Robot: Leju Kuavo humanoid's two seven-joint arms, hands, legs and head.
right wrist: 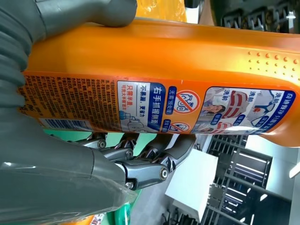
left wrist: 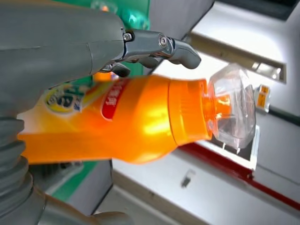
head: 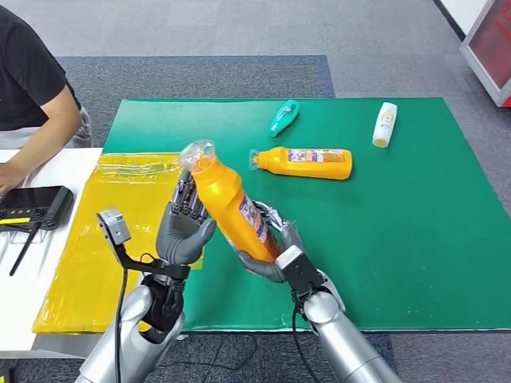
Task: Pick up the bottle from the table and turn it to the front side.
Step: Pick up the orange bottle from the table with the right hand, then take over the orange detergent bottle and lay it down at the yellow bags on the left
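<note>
An orange bottle (head: 231, 209) with a clear wrap over its cap is held tilted above the green mat (head: 391, 239), cap up and to the left. My right hand (head: 271, 251) grips its lower body, thumb on one side and fingers (right wrist: 148, 171) under the printed back label (right wrist: 155, 107). My left hand (head: 180, 227) is cupped at the upper body, with straight fingers (left wrist: 159, 47) behind the bottle (left wrist: 141, 119) and the thumb (head: 202, 230) apart below it. The orange cap (left wrist: 187, 110) points past the fingertips.
A second orange bottle (head: 307, 163) lies on the mat behind, with a teal bottle (head: 283, 118) and a white bottle (head: 384, 124) farther back. A yellow sheet (head: 90, 239) covers the left. A person (head: 30, 88) sits at the white table (head: 24, 295) by a black device (head: 33, 206).
</note>
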